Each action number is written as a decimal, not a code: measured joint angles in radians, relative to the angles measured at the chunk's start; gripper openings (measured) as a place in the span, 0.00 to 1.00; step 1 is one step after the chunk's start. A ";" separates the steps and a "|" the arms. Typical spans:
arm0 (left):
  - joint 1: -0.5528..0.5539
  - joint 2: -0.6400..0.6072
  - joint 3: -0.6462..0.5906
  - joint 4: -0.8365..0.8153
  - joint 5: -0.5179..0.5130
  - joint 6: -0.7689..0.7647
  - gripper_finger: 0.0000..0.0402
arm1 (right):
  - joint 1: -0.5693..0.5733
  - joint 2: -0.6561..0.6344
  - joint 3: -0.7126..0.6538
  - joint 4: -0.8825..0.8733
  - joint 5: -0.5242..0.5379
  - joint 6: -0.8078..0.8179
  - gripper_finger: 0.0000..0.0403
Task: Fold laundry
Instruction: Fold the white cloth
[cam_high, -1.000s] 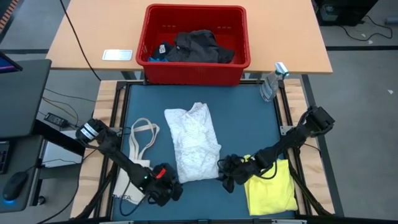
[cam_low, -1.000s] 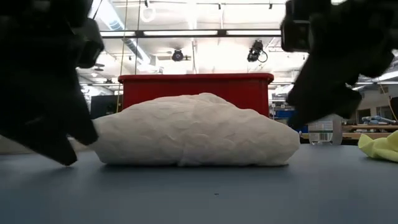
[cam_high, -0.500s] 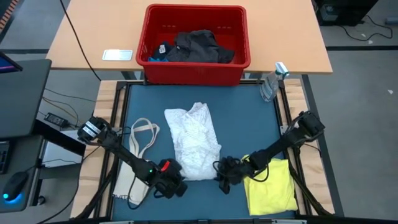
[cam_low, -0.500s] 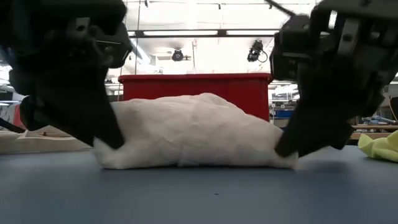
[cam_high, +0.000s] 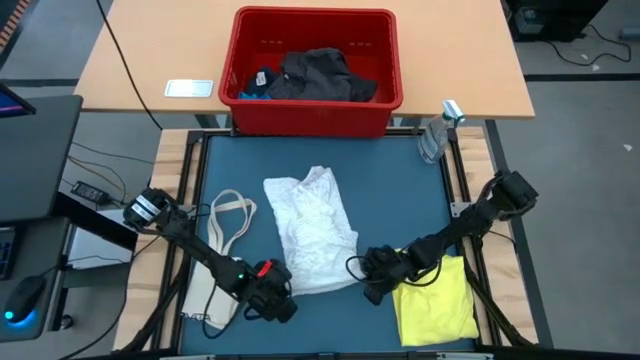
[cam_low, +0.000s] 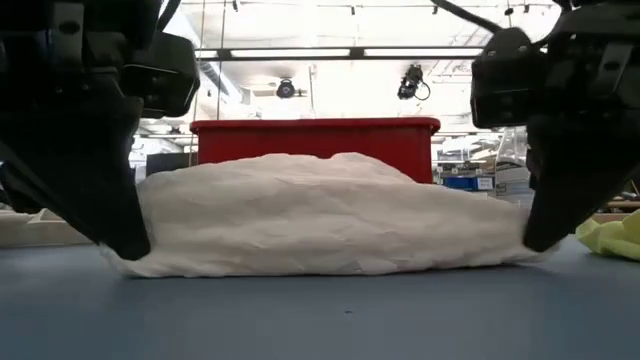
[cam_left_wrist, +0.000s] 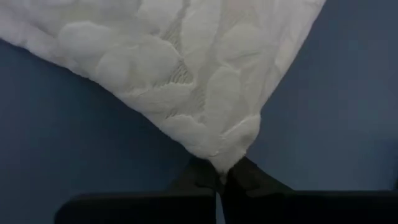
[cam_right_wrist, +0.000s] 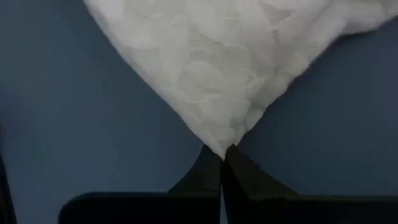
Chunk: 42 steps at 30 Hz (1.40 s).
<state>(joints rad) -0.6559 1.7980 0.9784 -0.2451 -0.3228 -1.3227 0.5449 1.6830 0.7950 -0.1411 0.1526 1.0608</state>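
Two grips have just landed on the white garment, and that changes where you stand. A second ago both sets of jaws hung apart beside its near edge; now the left gripper is clamped on the garment's near left corner and the right gripper is clamped on its near right corner. Your wrist views confirm it: in each, a point of white cloth runs down into fingers pressed together, with the blue table on either side.

From the low view you can see the near edge drawn out wider than before, so the cloth now stretches between the two grippers rather than sitting in a tighter heap. My reading is that this hold is brief and you are set to open both grippers and then close them again.

Look at the cloth itself: it is white with a puckered, quilted-looking texture, crumpled and humped in the middle, longer than it is wide, and it lies flat on the table at its far end.

Measured from that white garment, the yellow garment lies just to its right, behind the right gripper, the cream tote bag lies just to its left, and the red bin of dark clothes sits well beyond its far end.
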 joint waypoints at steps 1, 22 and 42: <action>0.000 -0.007 -0.001 0.004 0.006 -0.011 0.01 | 0.001 -0.002 -0.001 0.027 -0.019 -0.022 0.01; -0.118 -0.163 -0.002 0.098 0.057 0.410 0.53 | 0.114 -0.061 0.115 0.051 0.046 -0.916 0.68; -0.077 0.007 0.147 0.043 -0.097 0.823 0.66 | 0.076 0.144 0.188 0.091 0.089 -1.082 0.72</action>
<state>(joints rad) -0.7331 1.8046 1.1255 -0.2022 -0.4202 -0.4997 0.6210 1.8273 0.9829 -0.0497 0.2417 -0.0208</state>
